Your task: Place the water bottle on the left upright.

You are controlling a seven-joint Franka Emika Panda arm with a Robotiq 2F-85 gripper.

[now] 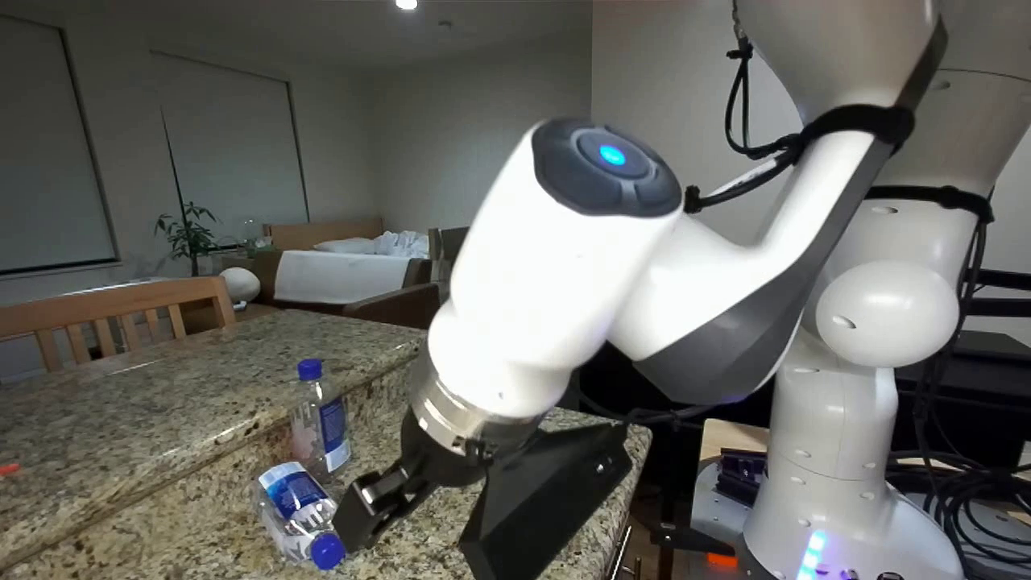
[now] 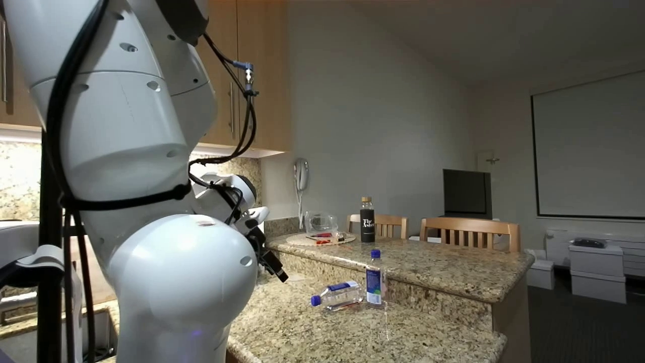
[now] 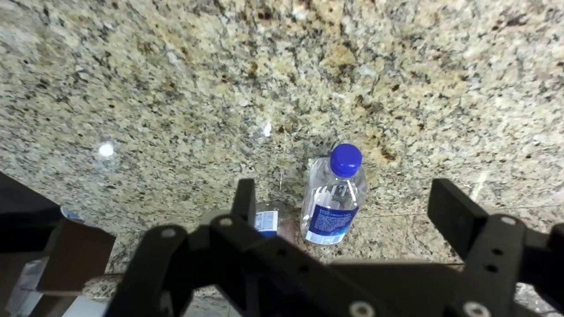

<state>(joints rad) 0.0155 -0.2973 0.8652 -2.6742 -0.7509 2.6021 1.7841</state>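
The water bottle [image 1: 296,493] lies on its side on the lower granite counter, with a blue cap and a blue and white label. It also lies there in an exterior view [image 2: 342,296], with its cap pointing towards the robot's side. In the wrist view the water bottle [image 3: 333,220] appears between the two fingers, nearer the left one. My gripper [image 3: 343,198] is open and empty. In both exterior views the gripper [image 1: 364,509] [image 2: 276,269] is above the counter on the cap side, apart from the bottle.
A near-identical bottle [image 1: 322,423] [image 2: 374,285] stands upright beside the lying one; in the wrist view this bottle [image 3: 266,221] is partly hidden by the left finger. A raised granite ledge [image 2: 428,259] runs behind both. On it stand a dark flask [image 2: 367,224] and a round mat [image 2: 297,239].
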